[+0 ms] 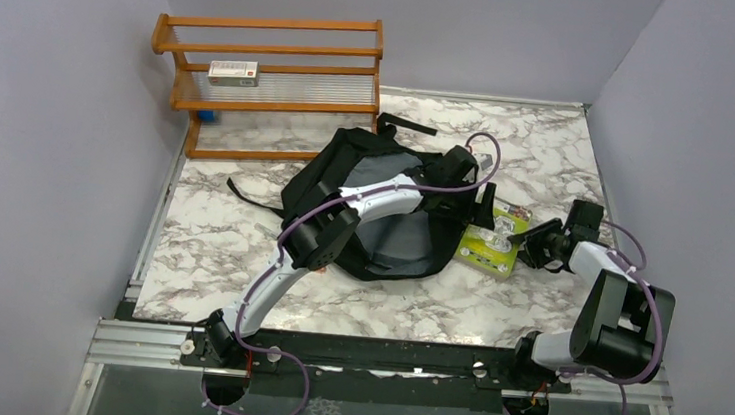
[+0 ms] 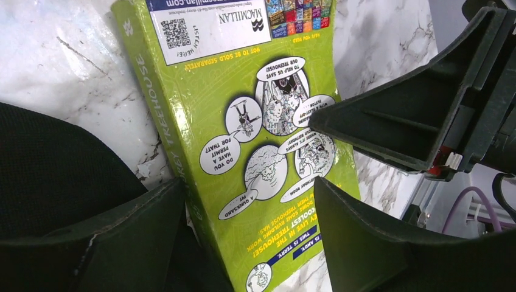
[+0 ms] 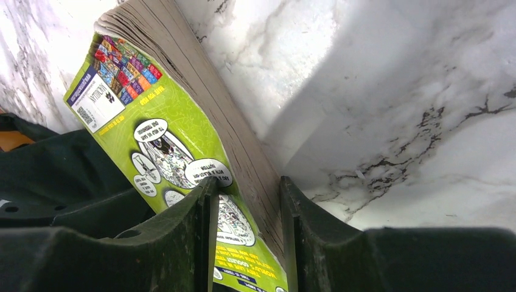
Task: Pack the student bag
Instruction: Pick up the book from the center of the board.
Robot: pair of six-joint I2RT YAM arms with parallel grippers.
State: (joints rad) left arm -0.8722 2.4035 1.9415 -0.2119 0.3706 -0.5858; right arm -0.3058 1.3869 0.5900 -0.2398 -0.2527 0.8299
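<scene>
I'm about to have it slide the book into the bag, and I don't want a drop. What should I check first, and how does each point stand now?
1. Right gripper clamps book: ok, the book sits tight between its fingers.
2. Left gripper open: ok, one finger on either side of the book.
3. Mouth of bag open: cannot tell; grey lining shows, but the left arm covers it.
4. Path into bag free: not ok, the left arm lies across it.
5. Book lifted off table: cannot tell.
</scene>
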